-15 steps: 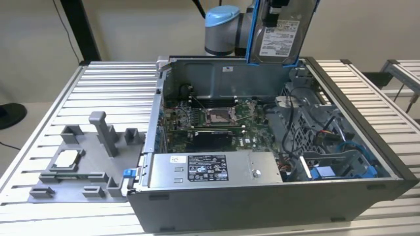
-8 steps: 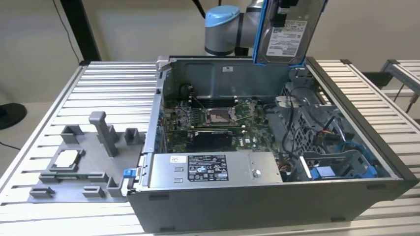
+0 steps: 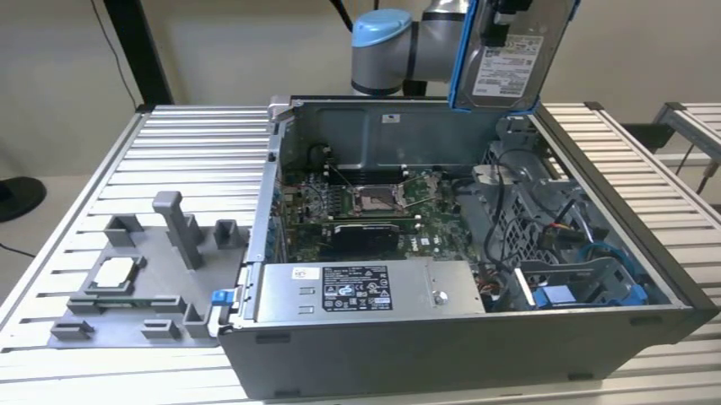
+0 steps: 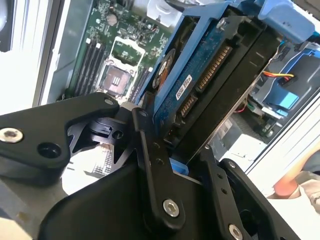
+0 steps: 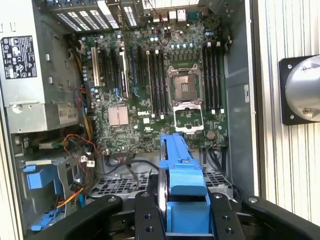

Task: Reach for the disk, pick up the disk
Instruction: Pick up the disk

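Disk (image 3: pixel 509 59): lifted clear of the computer case (image 3: pixel 474 337), hanging on edge above the case's back wall toward the exterior view's right, label face showing, blue rail along its edge
Disk up close: in the second wrist view its underside circuit board and connectors (image 4: pixel 210 75) face the camera, blue frame around them; in the first wrist view I see it edge-on as a blue rail (image 5: pixel 182 175) running up between my fingers
Fingers: my gripper (image 4: pixel 175 155) is closed on the disk, one black finger (image 4: pixel 150 165) pressed on each flat side of it, seen in both wrist views
Arm: my blue-capped joint (image 3: pixel 383 42) sits just behind the case's back wall, beside the raised disk
Motherboard (image 5: pixel 160 80): flat in the case below me, bare processor socket (image 5: pixel 184 87) near its middle, memory slots on both sides
Power supply (image 3: pixel 360 291): long grey box with a black-and-white sticker, lying along the front of the case in the exterior view
Drive bay (image 3: pixel 586 291): blue plastic parts and loose cables in the case corner at the exterior view's right
Fixture tray (image 3: pixel 135 287): grey holder on the slatted tabletop (image 3: pixel 181 152) at the exterior view's left, right beside the case, with a small square silver chip (image 3: pixel 116 272) lying in it
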### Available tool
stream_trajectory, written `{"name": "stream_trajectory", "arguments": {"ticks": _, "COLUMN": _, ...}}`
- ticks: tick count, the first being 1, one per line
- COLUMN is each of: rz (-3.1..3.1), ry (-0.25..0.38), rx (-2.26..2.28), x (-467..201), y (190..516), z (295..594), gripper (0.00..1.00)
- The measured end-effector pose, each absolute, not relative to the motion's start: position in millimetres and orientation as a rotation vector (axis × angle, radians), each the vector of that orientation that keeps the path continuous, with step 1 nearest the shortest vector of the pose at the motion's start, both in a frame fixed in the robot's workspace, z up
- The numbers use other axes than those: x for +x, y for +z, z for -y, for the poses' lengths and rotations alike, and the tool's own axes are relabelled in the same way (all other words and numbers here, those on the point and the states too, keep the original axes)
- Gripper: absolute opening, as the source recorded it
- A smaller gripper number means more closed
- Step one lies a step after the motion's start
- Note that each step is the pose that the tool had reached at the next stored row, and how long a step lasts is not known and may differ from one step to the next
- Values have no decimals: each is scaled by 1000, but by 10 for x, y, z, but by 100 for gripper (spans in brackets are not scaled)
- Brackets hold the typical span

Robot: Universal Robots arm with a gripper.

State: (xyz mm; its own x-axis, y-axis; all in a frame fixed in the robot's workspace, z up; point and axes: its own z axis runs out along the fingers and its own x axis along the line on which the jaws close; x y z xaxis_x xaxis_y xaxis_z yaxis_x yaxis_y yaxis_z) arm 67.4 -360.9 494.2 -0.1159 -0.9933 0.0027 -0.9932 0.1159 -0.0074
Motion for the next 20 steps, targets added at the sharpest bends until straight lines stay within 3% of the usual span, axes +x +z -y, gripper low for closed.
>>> {"name": "stream_trajectory", "arguments": {"ticks": 20, "rz": -2344, "ry": -12, "rx": -2087, "x": 818, "y": 4943, "z": 3628, "gripper": 0}}
